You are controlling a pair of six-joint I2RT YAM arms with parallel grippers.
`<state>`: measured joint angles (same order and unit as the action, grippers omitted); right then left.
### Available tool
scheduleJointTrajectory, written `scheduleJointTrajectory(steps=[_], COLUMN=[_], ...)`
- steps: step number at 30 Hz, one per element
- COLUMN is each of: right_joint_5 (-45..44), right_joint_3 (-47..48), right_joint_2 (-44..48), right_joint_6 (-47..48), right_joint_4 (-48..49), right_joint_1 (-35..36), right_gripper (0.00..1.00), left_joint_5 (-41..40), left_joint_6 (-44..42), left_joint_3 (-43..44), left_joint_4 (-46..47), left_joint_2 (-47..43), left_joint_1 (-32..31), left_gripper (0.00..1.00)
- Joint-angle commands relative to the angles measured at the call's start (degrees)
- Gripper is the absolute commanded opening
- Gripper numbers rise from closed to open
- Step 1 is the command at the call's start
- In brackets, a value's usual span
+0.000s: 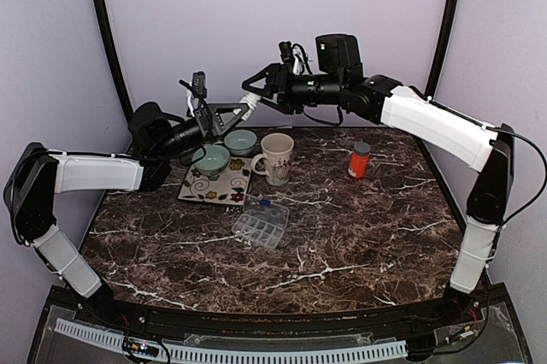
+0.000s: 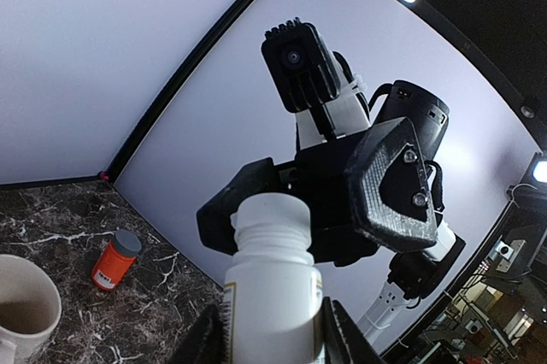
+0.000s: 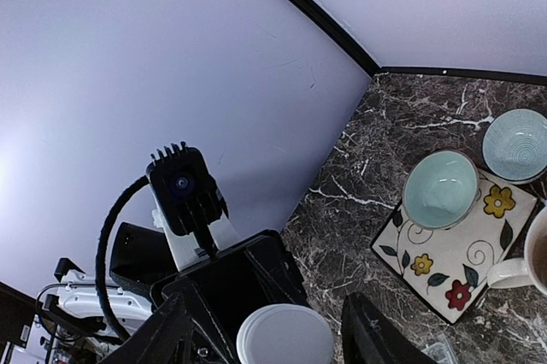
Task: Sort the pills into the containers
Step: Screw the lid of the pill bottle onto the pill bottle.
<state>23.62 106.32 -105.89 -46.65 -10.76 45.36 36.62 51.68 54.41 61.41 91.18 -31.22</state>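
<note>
Left wrist view: left gripper (image 2: 273, 340) pinches a white plastic pill bottle (image 2: 273, 287) above the dark marble table's (image 1: 342, 244) back edge, with the right gripper's (image 3: 267, 330) jaws spread around its cap (image 3: 291, 343). With the cap still on, the tilt here spills no pills outside the clear compartmented box (image 1: 261, 223).

- Dark marble-patterned bench (image 1: 359, 236) with white veins, carrying everything;
- Cream mug (image 1: 277, 159), upright, mouth up, handle towards the left, near the back of the bench;
- Square pale mat (image 1: 224, 189) with red and yellow flowers, lying flat just left of the mug;
- Plain lilac wall (image 1: 214, 14) behind the bench;
- Curved black pole (image 1: 107, 39) rising at the back left;
- White slotted strip (image 1: 282, 353) along the near edge.
</note>
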Motion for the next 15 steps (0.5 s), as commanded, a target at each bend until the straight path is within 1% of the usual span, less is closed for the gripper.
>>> scheduleJointTrajectory(steps=[1,15], right_joint_5=[0.3,-0.3], right_joint_3=[1.5,0.0], right_joint_2=[0.5,2.4], right_joint_6=[1.0,3.1], right_joint_4=[0.4,-1.7], right_joint_1=[0.0,-0.8], right_gripper=[0.60,0.62], left_joint_5=[1.1,3.1], left_joint_6=[-1.1,-1.0], left_joint_3=[0.9,0.5], left_joint_4=[0.2,-0.8], left_joint_2=[-1.8,-2.7], left_joint_1=[0.4,1.9], left_gripper=[0.19,0.19])
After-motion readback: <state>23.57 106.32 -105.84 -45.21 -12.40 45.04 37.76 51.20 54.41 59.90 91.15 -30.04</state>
